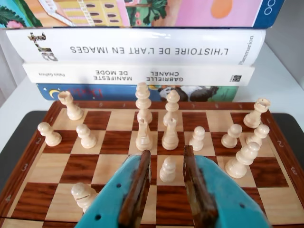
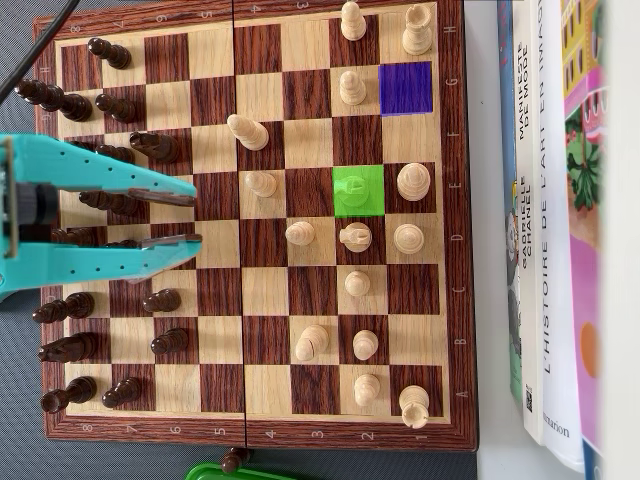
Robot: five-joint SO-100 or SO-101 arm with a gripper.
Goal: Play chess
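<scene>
A wooden chessboard (image 1: pixel 42 166) (image 2: pixel 260 50) lies under my teal gripper (image 1: pixel 166 153) (image 2: pixel 196 215). The gripper is open and holds nothing between its brown pads. In the wrist view a white pawn (image 1: pixel 167 169) stands on a light square just beyond the fingertips, in line with the gap. In the overhead view the gripper hovers over the dark pieces (image 2: pixel 110 105) at the left, pointing right toward the white pawns (image 2: pixel 300 233). One square is marked green (image 2: pixel 358 190) and another purple (image 2: pixel 405 88).
White pieces (image 1: pixel 142 102) crowd the far ranks in the wrist view. A stack of books (image 1: pixel 137 47) (image 2: pixel 545 250) lies right behind the board's far edge. A white bishop (image 1: pixel 83 194) stands near the left finger. A green object (image 2: pixel 225 470) pokes in below the board.
</scene>
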